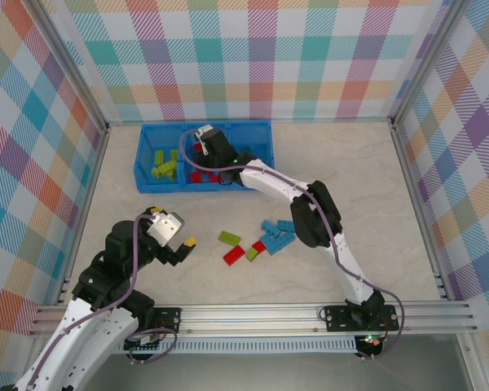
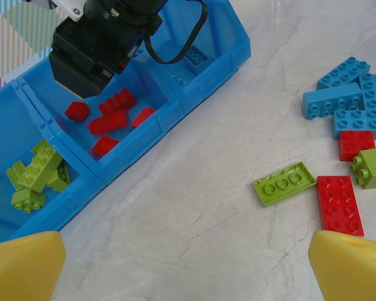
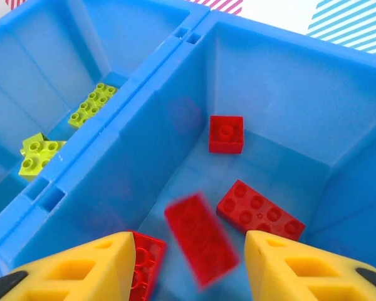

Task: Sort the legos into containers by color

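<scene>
The containers are one blue tray (image 1: 259, 134) at the back of the table. My right gripper (image 3: 189, 263) hangs open over its middle compartment (image 3: 288, 106). A blurred red lego (image 3: 202, 238) lies loose between the yellow fingers, touching neither. Other red legos (image 3: 260, 210) rest on that floor, and lime green legos (image 3: 91, 105) lie in the left compartment. My left gripper (image 2: 188, 263) stands open over bare table, holding nothing. Loose legos lie to its right: a green plate (image 2: 284, 183), a red brick (image 2: 338, 204) and blue bricks (image 2: 351, 94).
The loose pile (image 1: 265, 240) sits mid-table between the two arms. The right arm (image 1: 310, 204) stretches across the table from its base to the tray. Checked walls close in the back and both sides. A metal rail (image 1: 253, 314) runs along the near edge.
</scene>
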Controlling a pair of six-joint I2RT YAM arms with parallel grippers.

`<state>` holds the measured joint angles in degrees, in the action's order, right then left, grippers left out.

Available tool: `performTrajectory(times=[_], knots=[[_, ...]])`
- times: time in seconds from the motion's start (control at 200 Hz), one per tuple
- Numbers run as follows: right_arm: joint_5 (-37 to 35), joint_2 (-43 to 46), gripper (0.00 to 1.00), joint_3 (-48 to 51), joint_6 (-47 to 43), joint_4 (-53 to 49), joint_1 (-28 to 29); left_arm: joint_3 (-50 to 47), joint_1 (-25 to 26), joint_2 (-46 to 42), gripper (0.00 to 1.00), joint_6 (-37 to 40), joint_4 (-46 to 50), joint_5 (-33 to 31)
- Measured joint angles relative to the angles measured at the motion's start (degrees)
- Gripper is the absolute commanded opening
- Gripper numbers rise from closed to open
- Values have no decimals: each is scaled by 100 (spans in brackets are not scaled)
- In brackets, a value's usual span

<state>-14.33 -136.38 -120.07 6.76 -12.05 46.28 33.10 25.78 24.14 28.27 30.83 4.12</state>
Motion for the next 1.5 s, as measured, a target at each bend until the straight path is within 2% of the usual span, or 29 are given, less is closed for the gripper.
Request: performTrajectory(times=[0.19,0.35,0.575,0.69,0.82,1.03,1.175,1.5], knots=[[94,750,50,970,4,55,0,-9,0,0,100,0,-4,7],[254,2430,51,2688,33,258,0,-13,-2,0,100,74,2,317],[498,5195,52,5029,352,140,-59,-101,-2,186,100,420,-90,2177],[695,5851,54,5821,573,-420,-85,-101,4,632,100,496,-122,2942],[861,5613,56,6236,658,-1217,-125,-98,9,1191,100,566,-127,3399],[879,4232,54,5958,601,-2100,-278,-90,42,1451,100,588,-120,3550],[883,3689,47,5589,564,-2188,-382,-90,68,1311,100,605,-120,3526],[876,3115,32,5226,474,-2100,-422,-90,76,1182,100,612,-120,3397]])
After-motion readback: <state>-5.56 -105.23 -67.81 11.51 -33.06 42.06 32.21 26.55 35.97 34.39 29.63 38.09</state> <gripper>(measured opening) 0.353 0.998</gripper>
